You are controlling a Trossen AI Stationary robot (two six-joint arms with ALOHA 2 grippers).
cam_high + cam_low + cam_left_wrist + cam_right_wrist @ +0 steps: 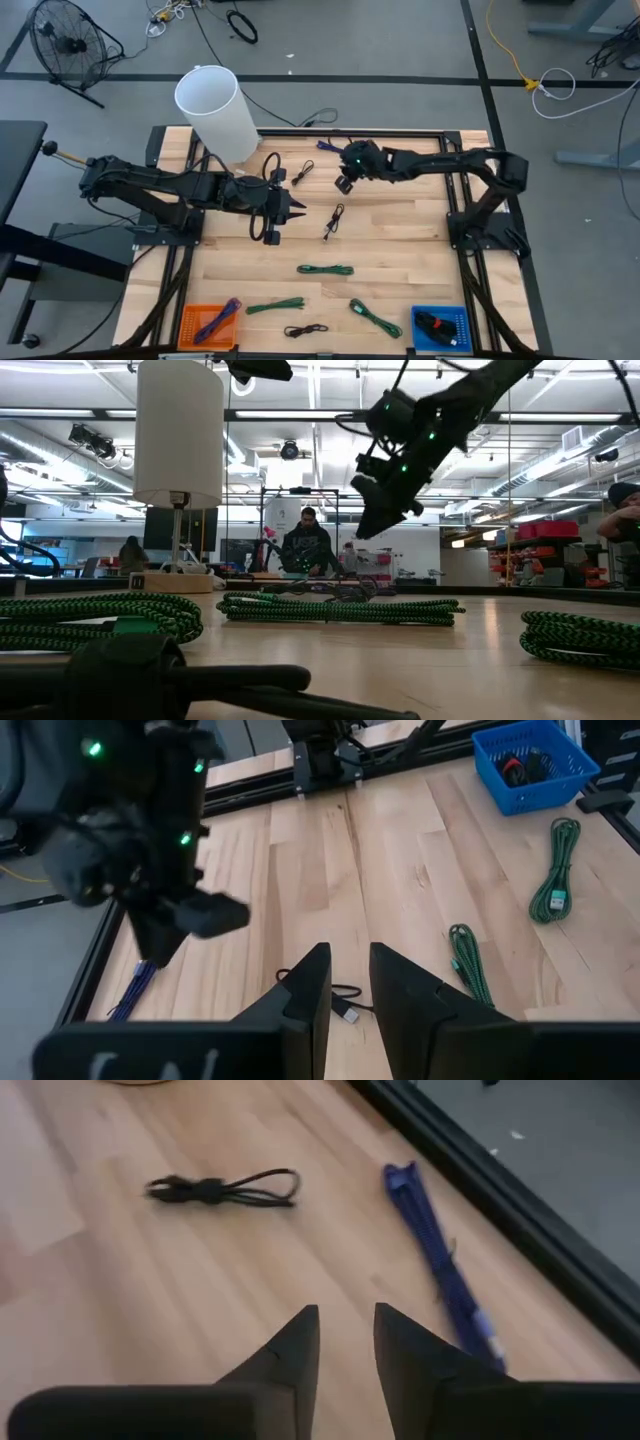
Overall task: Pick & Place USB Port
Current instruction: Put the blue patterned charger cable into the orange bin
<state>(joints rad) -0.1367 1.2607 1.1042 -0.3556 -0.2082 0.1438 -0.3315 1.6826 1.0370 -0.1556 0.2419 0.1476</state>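
high view, left gripper (297, 210): out over the middle of the wooden table (400, 250), fingers pointing toward the right arm, a narrow gap between the tips and nothing in it.
high view, right gripper (345, 183): reaches in from the right, hanging over the far half of the table near the white cylinder (216, 110).
high view, cables: a black cable (334, 220) lies between the two grippers, just beside the left fingertips; another black cable (304, 171) and a purple cable (329, 146) lie by the far edge; green cables (325, 269) are spread across the near half.
high view, bins: an orange bin (208, 324) with a purple cable at the near left corner, a blue bin (441, 328) with dark items at the near right.
low view, right gripper (372, 520): raised well above the tabletop, green lights lit on its wrist; green cable coils (340, 610) lie on the wood below; people show in the room behind.
left wrist view, fingers (310, 990): slightly parted, empty, with the black cable (345, 1008) and its usb plug on the wood just beyond the tips.
right wrist view, fingers (295, 1345): slightly parted, holding nothing, above bare wood; a bundled black cable (222, 1188) and the purple cable (440, 1260) lie ahead.
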